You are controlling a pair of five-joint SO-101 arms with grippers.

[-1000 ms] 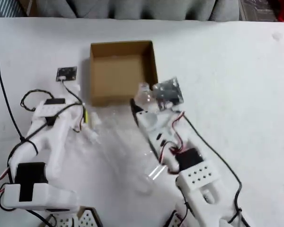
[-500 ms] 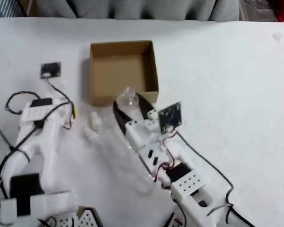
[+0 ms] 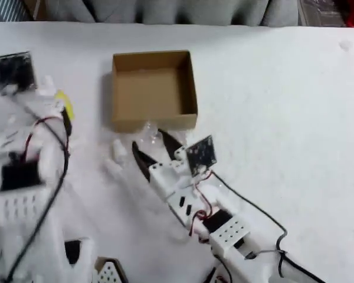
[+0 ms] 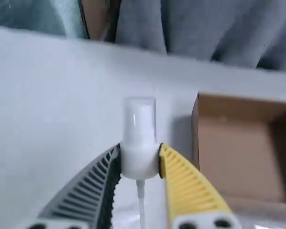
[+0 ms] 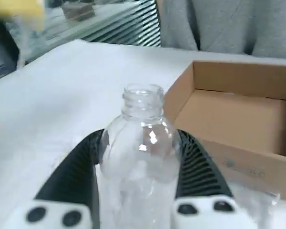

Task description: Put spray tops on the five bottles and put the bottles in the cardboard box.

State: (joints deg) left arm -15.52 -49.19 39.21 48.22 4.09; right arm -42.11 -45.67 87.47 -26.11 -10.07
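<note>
**Clerk:** Item one, bottle: clear, uncapped, gripped at the body by the right jaws, which are black and closed on it from both sides. Location?

**Checker:** Just before the near wall of the cardboard box, over the tabletop. Its long axis runs along the jaws, with the open neck pointing away from the wrist and toward the box.

**Clerk:** Item two, spray top?

**Checker:** White, pinched at the collar by the left jaws, one grey and one yellow. The head points outward and the dip tube trails back between them toward the wrist.

**Clerk:** Relation governing the coming move?

**Checker:** The left arm stands raised at the far left of the high view, well apart from the bottle, which lies off to its right. Judged: the tube end must turn to face the open neck, and the two axes must line up, before the top can seat. The right arm is nearer the box, so the left must close the gap. Stage: early, with no bottle capped or boxed yet.
</note>
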